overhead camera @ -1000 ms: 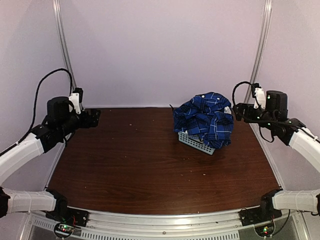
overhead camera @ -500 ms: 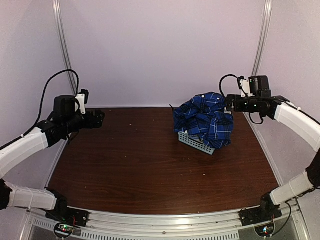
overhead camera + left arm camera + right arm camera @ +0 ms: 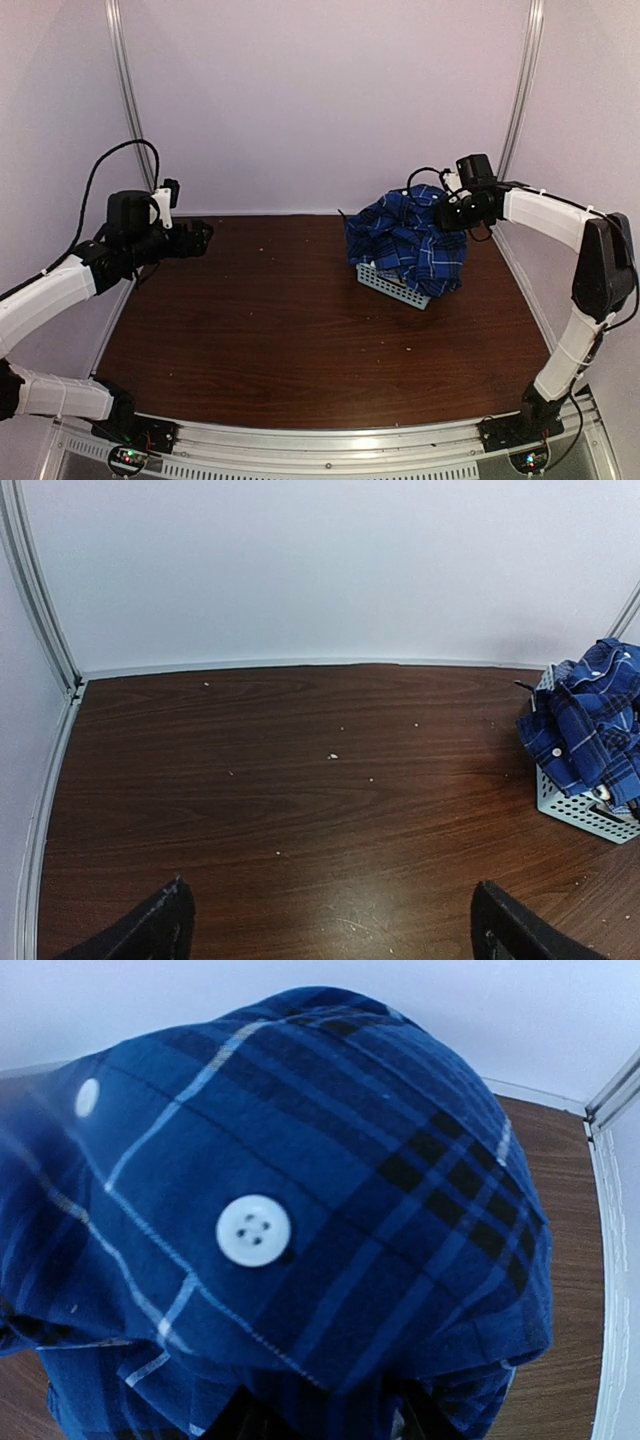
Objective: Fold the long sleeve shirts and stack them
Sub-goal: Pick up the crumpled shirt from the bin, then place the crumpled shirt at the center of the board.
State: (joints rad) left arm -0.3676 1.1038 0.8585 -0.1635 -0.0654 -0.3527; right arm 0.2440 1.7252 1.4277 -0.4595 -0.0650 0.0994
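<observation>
A royal-blue plaid long sleeve shirt [image 3: 410, 240] lies crumpled in a heap on top of a small grey slotted basket [image 3: 392, 283] at the back right of the table. My right gripper [image 3: 441, 215] is pressed into the top right of the heap. In the right wrist view the shirt [image 3: 330, 1160] fills the frame, a white button [image 3: 254, 1231] showing, and a fold of cloth is bunched between the dark fingers of the gripper [image 3: 330, 1412]. My left gripper [image 3: 205, 238] hovers open over the back left of the table, holding nothing [image 3: 331, 888].
The basket [image 3: 580, 815] with the shirt [image 3: 585, 720] over it shows at the right edge of the left wrist view. The brown wooden table [image 3: 280, 330] carries small white specks. Metal frame posts [image 3: 125, 100] stand at the back corners.
My right arm has swung up and left from the table's right edge onto the top of the shirt heap, and its jaws have narrowed on the cloth. The left arm shifted slightly right.
</observation>
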